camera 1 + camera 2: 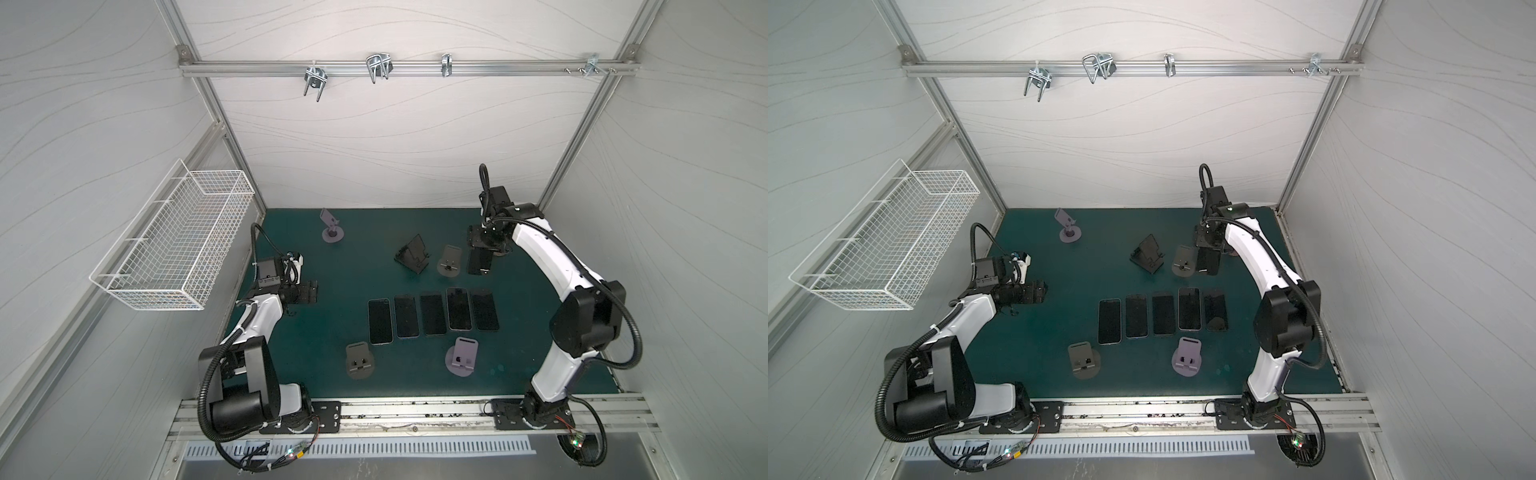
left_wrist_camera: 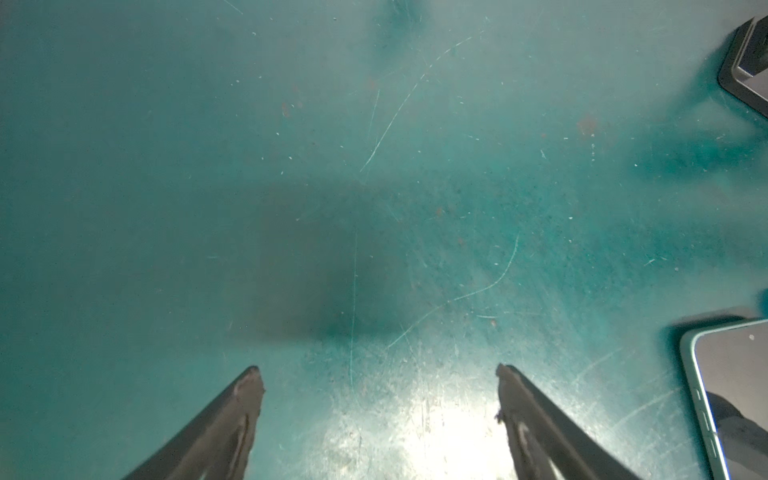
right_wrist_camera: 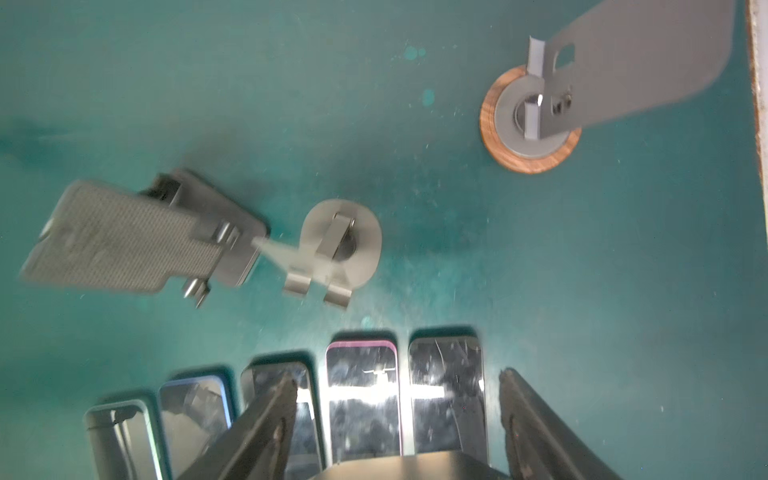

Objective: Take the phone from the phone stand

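1. Every stand I can see carries nothing, the grey stand (image 1: pixel 449 259) at the far right included, so the lift-off looks done.
2. The phone (image 1: pixel 481 262) hangs on end in the air, just right of that stand and clear of the mat (image 1: pixel 374 249).
3. The right gripper (image 1: pixel 482 248) is grasping it from above, jaws spread wide around its dark body.
4. Left to do, I reckon: set it down, perhaps beside the row of five phones (image 1: pixel 433 313) lying flat nearer the middle.
5. Over on the left, the left gripper (image 2: pixel 378 374) hovers above bare mat, fingers apart and holding nothing, well away from the phone.
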Controlling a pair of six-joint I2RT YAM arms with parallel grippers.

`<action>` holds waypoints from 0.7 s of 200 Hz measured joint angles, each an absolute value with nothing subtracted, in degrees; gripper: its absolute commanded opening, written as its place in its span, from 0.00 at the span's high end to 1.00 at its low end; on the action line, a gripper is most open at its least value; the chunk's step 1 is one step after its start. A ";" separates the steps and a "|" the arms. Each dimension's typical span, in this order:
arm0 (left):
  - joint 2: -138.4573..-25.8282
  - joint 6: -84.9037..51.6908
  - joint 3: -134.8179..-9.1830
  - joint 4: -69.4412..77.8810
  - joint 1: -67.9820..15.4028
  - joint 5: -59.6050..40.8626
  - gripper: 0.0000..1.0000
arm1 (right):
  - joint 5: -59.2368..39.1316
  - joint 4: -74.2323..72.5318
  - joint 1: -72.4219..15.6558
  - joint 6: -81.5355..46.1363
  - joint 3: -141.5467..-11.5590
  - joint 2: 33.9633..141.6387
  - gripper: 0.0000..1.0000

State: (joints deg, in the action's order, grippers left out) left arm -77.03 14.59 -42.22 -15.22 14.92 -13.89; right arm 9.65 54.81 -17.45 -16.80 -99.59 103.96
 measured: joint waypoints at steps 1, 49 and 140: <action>-77.03 14.59 -42.22 -15.22 14.92 -13.89 0.11 | 9.72 54.81 -17.39 -16.58 -99.77 104.25 0.32; -77.03 14.61 -42.22 -15.22 14.92 -13.89 0.12 | 10.48 55.55 -15.49 -12.36 -106.94 113.69 0.32; -77.14 14.61 -42.26 -15.29 14.92 -13.89 0.12 | 8.67 57.54 -12.73 -11.66 -112.44 124.88 0.32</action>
